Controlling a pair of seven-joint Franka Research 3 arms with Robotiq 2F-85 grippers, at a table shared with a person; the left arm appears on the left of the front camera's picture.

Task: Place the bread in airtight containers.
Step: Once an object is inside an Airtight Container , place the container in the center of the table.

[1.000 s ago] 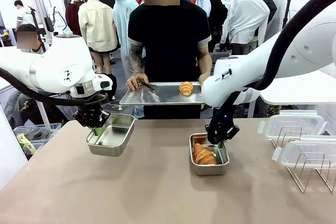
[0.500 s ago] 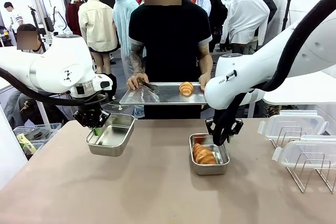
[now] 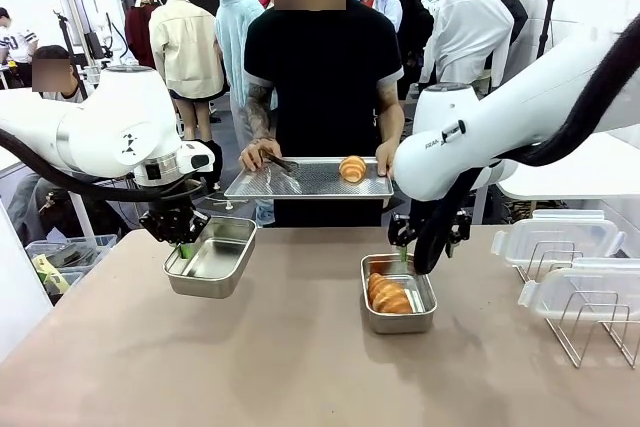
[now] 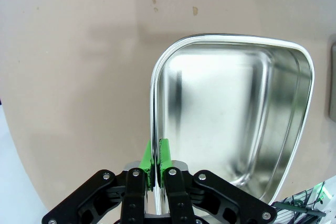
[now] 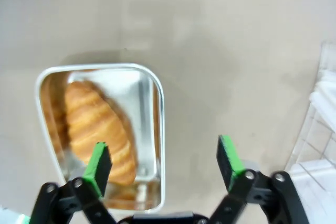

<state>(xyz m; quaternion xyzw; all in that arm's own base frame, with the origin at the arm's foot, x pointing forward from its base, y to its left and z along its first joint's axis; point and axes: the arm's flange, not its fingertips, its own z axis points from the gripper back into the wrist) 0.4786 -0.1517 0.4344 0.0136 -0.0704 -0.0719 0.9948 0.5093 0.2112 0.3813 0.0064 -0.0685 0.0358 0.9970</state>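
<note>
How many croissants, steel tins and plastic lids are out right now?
Croissants: 2, one in the right-hand tin, one on the person's tray
Steel tins: 2, that one plus the empty tin pinched by the left gripper
Plastic lids: 2
Total: 6

Glossy white arms (image 3: 110, 132); black hose (image 3: 40, 175); black left pincer (image 4: 157, 148), green pads (image 4: 164, 153)

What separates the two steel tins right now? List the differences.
The left tin is empty; the right tin holds a croissant. The left gripper is shut on the left tin's rim; the right gripper hangs open above the right tin, apart from it. Both are lidless, shallow, rounded-cornered steel.
</note>
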